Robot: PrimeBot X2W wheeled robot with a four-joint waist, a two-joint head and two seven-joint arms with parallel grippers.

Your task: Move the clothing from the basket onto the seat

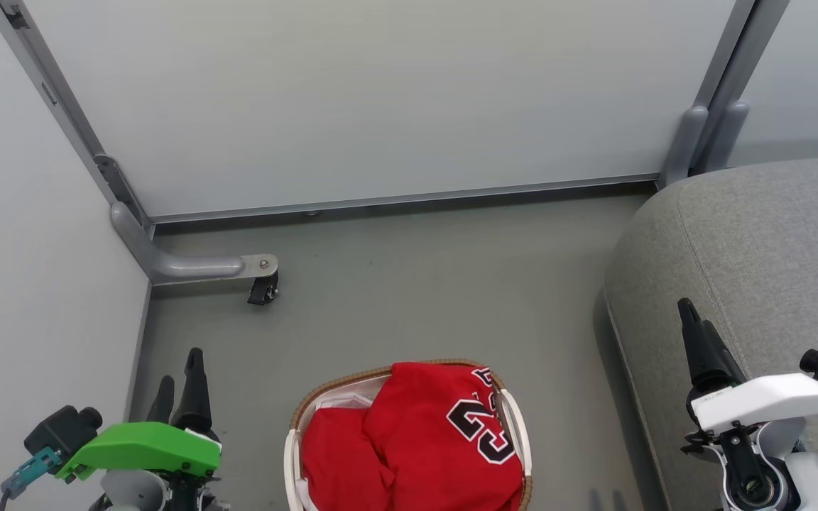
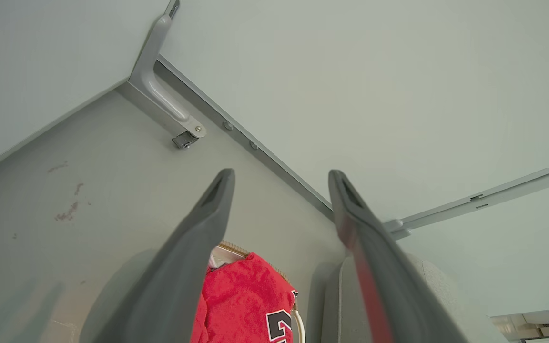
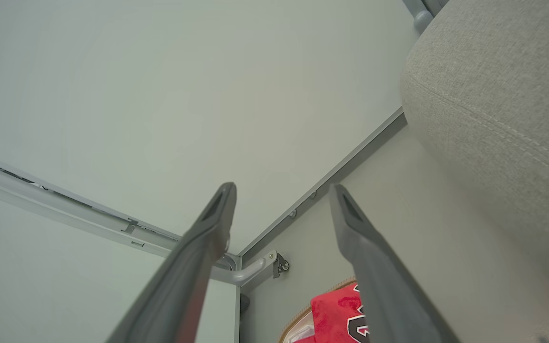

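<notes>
Clothing (image 1: 409, 440) heaped in basket (image 1: 292, 454), "23" slanting toward seat (image 1: 771, 241); left pincer (image 2: 279, 174), right pincer (image 3: 281, 190) spread.

The clothing (image 1: 416, 440) lies in the basket (image 1: 289, 454), which stands on the floor (image 1: 416, 284), well apart from the wall panel (image 1: 380, 92) behind it. The seat (image 1: 757, 241) stands to the right of the basket, apart from it, and a wheeled foot (image 1: 264, 289) sits by the floor's far left corner.
</notes>
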